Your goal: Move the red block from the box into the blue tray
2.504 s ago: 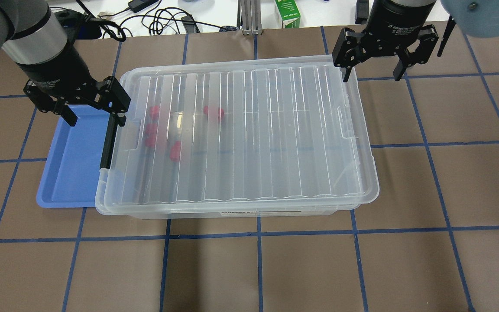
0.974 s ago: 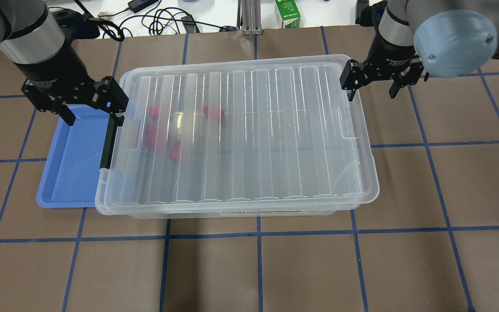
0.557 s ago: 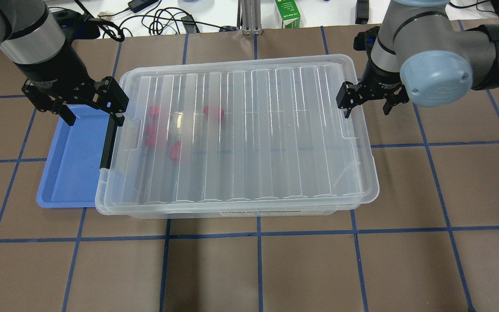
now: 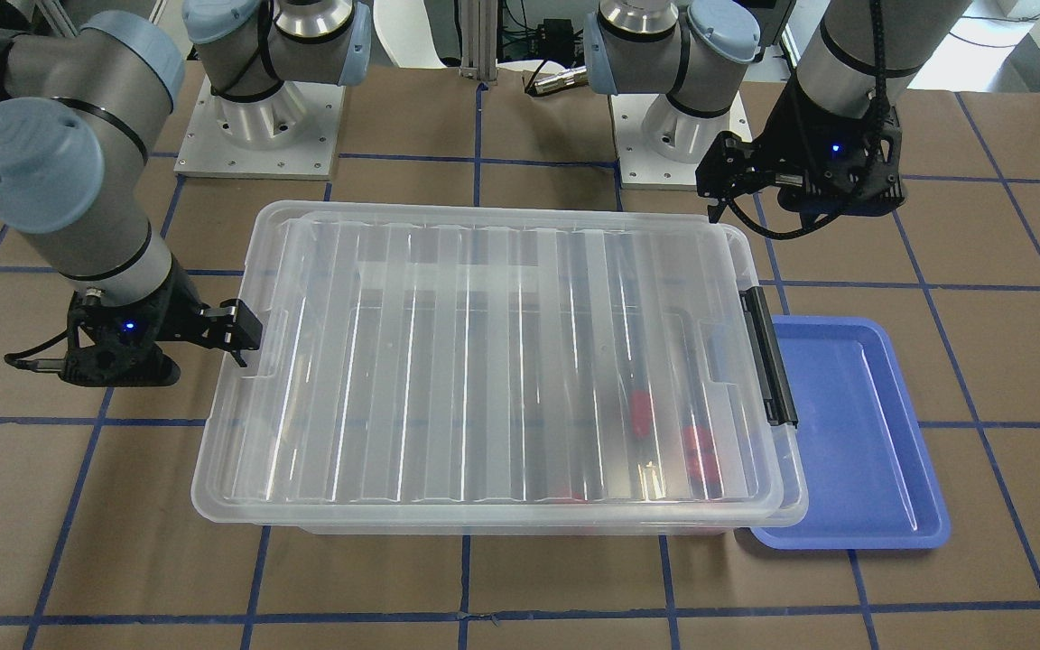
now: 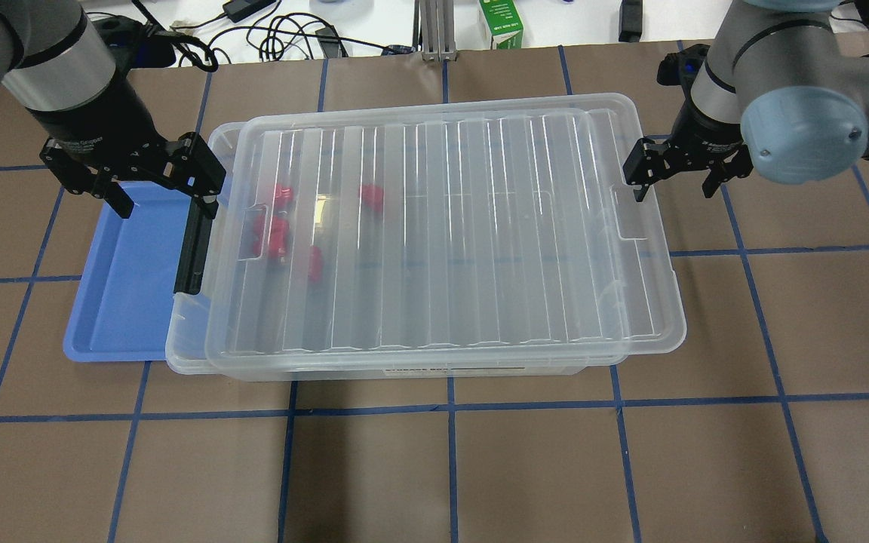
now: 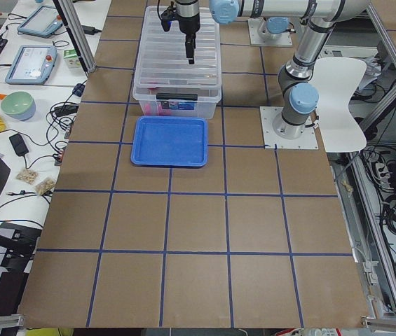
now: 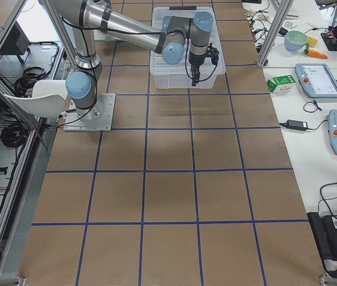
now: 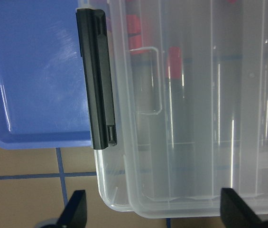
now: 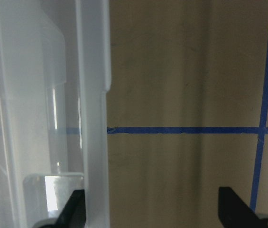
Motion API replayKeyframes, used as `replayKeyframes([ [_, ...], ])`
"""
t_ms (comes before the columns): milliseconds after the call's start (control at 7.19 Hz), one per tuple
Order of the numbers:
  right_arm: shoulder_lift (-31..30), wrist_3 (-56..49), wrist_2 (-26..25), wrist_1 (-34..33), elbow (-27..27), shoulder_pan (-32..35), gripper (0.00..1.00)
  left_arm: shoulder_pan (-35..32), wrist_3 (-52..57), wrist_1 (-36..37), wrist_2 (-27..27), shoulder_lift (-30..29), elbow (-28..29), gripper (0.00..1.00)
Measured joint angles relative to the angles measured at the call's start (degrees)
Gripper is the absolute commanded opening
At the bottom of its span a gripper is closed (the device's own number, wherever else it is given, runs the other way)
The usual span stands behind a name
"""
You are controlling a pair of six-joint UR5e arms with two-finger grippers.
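Inside, several small red plastic blocks lie near the large clear plastic box's (image 5: 329,371) black-latch end, one with its long axis across the box's width. Its stub direction is blurred by the ribbed lid (image 5: 480,226). The shallow periwinkle-blue plastic tray (image 5: 129,286) sits just beside that end. My left pincer (image 5: 165,205) hangs wide and empty above the latch end. My right pincer (image 5: 674,192) is also wide and empty, one finger at the lid's opposite rim. The box's front label (image 5: 480,371) is unreadable.

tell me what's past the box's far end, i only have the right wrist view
Observer: An empty blue tray lies beside the latch end of the box.
Operator: lid on or off
Observer: On, but the lid sits offset, overhanging the end away from the latch.
Operator: where are the red blocks
Observer: The red blocks lie inside, under the lid, near the black latch bar.
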Motion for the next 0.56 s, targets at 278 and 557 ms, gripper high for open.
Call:
replayKeyframes([
  [278,0.2,-2.6,-0.2,-0.3,0.0,-1.1,0.96,-0.1,-0.2,0.2,-0.2,-0.1,0.0,1.00],
  [557,0.3,-6.9,-0.3,-0.4,-0.1,-2.3,0.96,0.0,0.0,0.2,-2.1,-0.1,0.1,1.00],
])
